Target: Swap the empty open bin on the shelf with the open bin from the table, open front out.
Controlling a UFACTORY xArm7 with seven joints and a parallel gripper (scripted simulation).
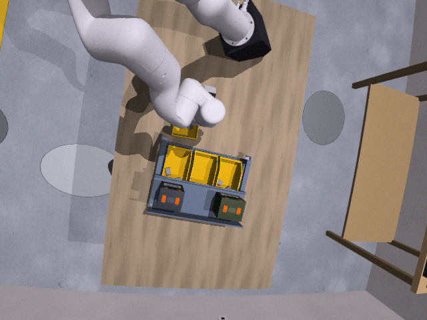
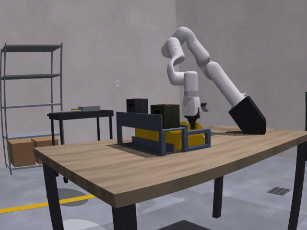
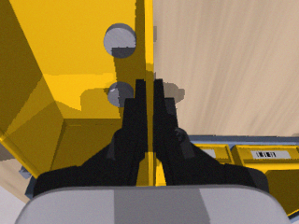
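Observation:
A yellow bin (image 1: 185, 133) (image 2: 199, 126) (image 3: 70, 42) with round grey parts (image 3: 120, 39) in it stands on the table in front of the shelf, partly hidden by the arm in the top view. My gripper (image 3: 149, 94) (image 2: 193, 127) is shut on a side wall of this bin, one finger inside and one outside. The blue-grey shelf (image 1: 196, 203) (image 2: 138, 121) holds three yellow bins side by side. The middle bin (image 1: 203, 167) looks empty. The left bin (image 1: 177, 158) and right bin (image 1: 229, 167) hold grey parts.
A dark grey case (image 1: 170, 198) (image 2: 136, 106) and a green case (image 1: 229, 207) (image 2: 164, 116) stand on the shelf's upper board, behind the bins' open part. The robot's black base (image 1: 245, 41) (image 2: 250, 117) stands on the table beyond the bin.

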